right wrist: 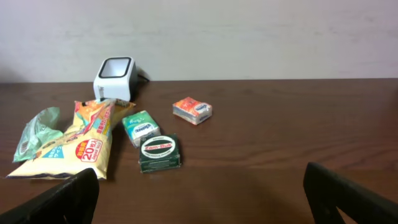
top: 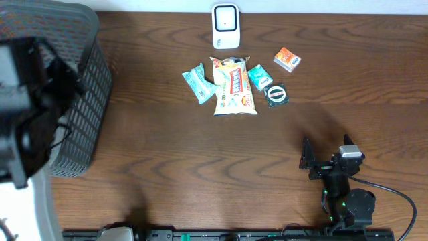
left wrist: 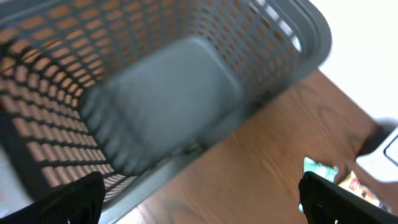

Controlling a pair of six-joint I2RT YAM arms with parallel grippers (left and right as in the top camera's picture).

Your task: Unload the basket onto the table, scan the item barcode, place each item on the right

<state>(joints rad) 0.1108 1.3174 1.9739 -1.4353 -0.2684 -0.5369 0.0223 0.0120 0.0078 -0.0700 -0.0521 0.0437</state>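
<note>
The white barcode scanner stands at the table's far edge. In front of it lie the items: a yellow snack bag, a teal packet, a small teal box, an orange box and a dark green box. My right gripper is open and empty, low over the table, well short of the green box. My left gripper is open with nothing between its fingers, above the rim of the grey basket. The left wrist view is blurred.
The grey mesh basket stands at the table's left end, with my left arm over it. Bare wood lies between the items and the right gripper. In the right wrist view the scanner stands behind the snack bag.
</note>
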